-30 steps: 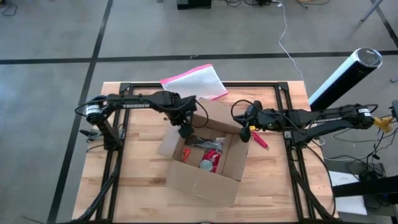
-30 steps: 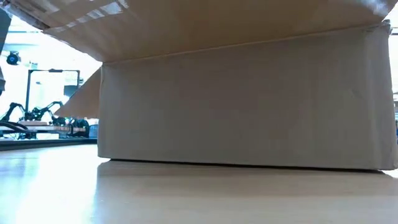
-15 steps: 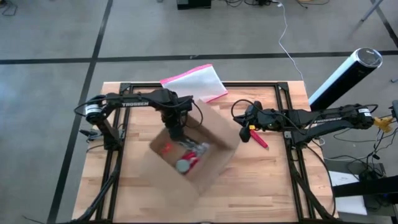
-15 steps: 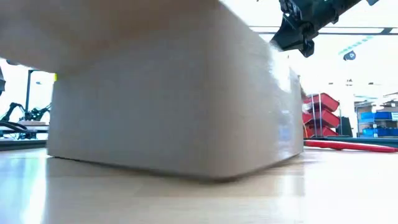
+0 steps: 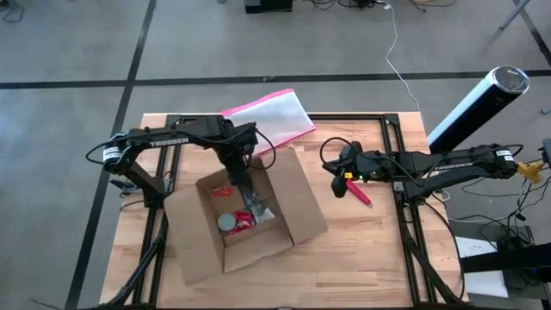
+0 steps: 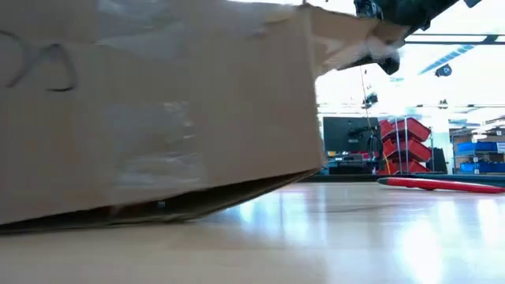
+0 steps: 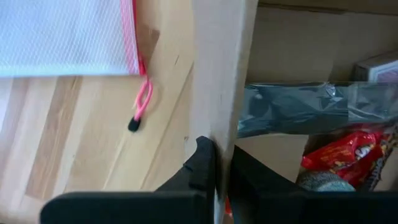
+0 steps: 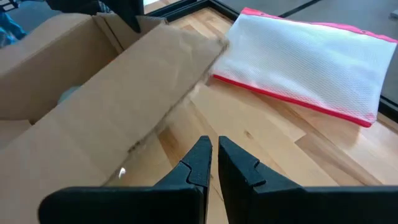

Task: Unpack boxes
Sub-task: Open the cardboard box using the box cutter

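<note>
Wooden planks make up the counter [image 5: 370, 250], which carries everything. Biggest on it is the brown cardboard box [image 5: 250, 215], flaps spread open, sitting left of the middle and turned at an angle; in the low view its taped side wall fills the left of the picture and one bottom edge is lifted off the counter. At the far edge of the counter, just beyond the box, lies a translucent white zip pouch [image 5: 269, 112] with pink edging, its pink zipper pull [image 7: 142, 104] resting on the wood. The left hand [image 7: 219, 163] is clenched on the box's far wall, one finger outside and one inside the cardboard. The right hand [image 8: 212, 157] hovers over the counter to the right of the box, apart from it, its fingers nearly together with nothing between them. A red pen-like stick [image 5: 358, 191] lies on the counter below it. Inside the box are a dark grey plastic bag [image 7: 292, 107], a red packet [image 7: 339, 155] and a round grey lid [image 5: 226, 223].
</note>
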`<action>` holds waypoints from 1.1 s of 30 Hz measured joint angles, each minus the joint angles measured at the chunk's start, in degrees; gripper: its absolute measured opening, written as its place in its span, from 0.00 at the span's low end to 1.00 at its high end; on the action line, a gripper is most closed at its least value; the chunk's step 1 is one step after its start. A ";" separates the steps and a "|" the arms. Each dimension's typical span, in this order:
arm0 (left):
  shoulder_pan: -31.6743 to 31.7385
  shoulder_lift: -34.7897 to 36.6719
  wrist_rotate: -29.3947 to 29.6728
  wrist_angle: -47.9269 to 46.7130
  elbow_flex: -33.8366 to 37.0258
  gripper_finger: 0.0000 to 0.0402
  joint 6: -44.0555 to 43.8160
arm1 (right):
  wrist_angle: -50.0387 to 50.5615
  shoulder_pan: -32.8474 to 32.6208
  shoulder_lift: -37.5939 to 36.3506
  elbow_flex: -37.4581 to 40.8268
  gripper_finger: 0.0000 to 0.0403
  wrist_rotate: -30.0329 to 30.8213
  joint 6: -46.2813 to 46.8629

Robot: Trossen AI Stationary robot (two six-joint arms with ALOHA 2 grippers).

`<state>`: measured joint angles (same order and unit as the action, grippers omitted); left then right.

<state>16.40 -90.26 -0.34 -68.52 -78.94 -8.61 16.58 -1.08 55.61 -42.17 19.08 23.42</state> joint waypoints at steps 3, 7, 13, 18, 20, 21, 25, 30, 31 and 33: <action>0.00 1.46 -0.58 0.56 0.00 0.06 -0.16 | -0.02 0.00 0.00 0.00 0.03 -0.01 0.00; 0.00 4.27 -1.19 1.41 0.00 0.11 -0.25 | -0.04 0.00 0.00 0.02 0.03 -0.01 0.00; 0.02 8.56 -0.60 3.83 -0.07 0.24 -0.45 | -0.05 0.00 0.00 0.21 0.03 -0.01 0.00; 0.00 11.47 -2.88 9.39 -0.07 0.39 -0.43 | -0.11 -0.02 0.00 0.22 0.03 -0.03 -0.89; -0.08 12.26 -7.94 11.87 -0.11 0.44 1.39 | -0.11 -0.02 0.00 0.22 0.03 -0.05 -0.87; -0.33 12.37 -10.73 12.76 -0.13 0.45 2.27 | -0.13 -0.02 0.00 0.22 0.03 -0.58 -0.87; -3.37 11.22 -15.65 13.47 -0.13 0.46 7.64 | -0.76 -0.03 0.00 0.23 0.03 -6.73 -0.86; -8.13 7.41 -19.73 14.10 -0.11 0.38 13.94 | -1.00 -1.39 0.00 0.24 0.03 -15.77 0.02; -8.81 6.53 -20.25 14.68 -0.11 0.37 14.69 | -1.02 -2.12 0.00 0.24 0.03 -16.68 -0.02; -9.86 4.75 -21.46 15.28 -0.10 0.33 16.10 | -1.02 -3.74 0.00 0.22 0.03 -17.16 -0.02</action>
<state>6.55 -85.51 -21.80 -53.24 -79.03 7.49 15.56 -4.83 55.61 -41.95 1.92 23.40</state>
